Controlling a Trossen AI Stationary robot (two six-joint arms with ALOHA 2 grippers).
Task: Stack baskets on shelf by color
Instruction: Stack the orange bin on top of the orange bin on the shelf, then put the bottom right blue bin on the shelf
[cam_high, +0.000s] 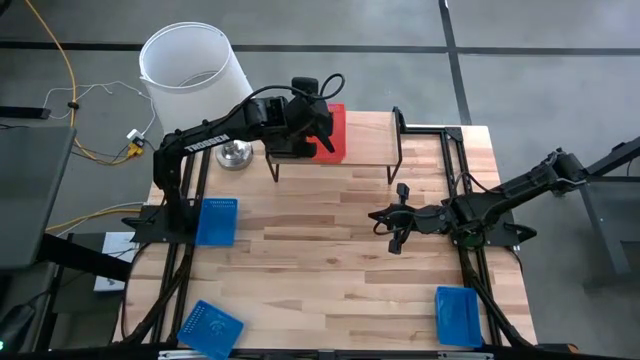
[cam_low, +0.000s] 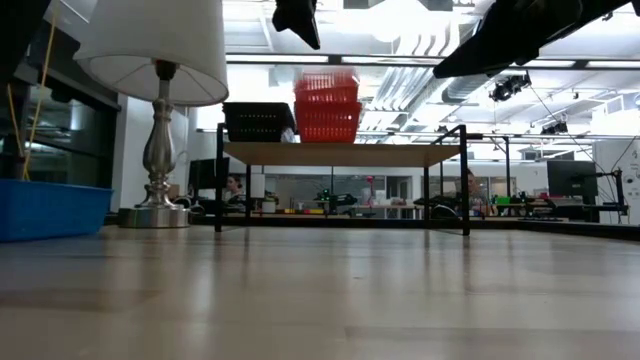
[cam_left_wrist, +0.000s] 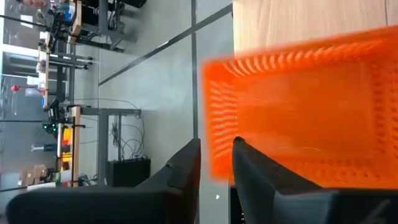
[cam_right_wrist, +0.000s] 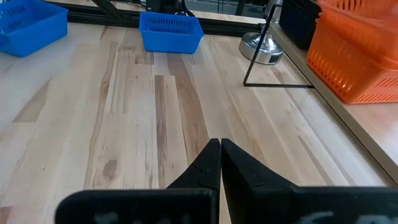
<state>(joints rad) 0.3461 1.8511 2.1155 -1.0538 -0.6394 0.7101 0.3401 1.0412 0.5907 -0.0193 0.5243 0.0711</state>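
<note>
The wooden table (cam_high: 330, 250) fills the middle and lower part of the high view. At its upper edge stands the shelf (cam_high: 368, 140), a light wooden top on thin black legs. To the left of the shelf, in the upper left of the frame, is a lamp with a white shade (cam_high: 192, 68).

On the shelf, the red-orange baskets (cam_low: 326, 106) stand in a stack near the middle of the low view, and the top one looks blurred. A black basket (cam_low: 258, 121) sits just beside them on the left.

Three blue baskets lie on the table in the high view: one at the left side (cam_high: 217, 220), one in the lower left corner (cam_high: 209, 328), one in the lower right (cam_high: 457, 314).

The left gripper (cam_high: 322, 128) is over the red-orange stack at the upper middle of the high view. In the left wrist view its fingers (cam_left_wrist: 186, 165) are a little apart, on both sides of the wall of the top basket, and whether they touch it cannot be told.

The right gripper (cam_high: 395, 225) hangs over the bare table at the right of centre, its fingers pressed together on nothing.
</note>
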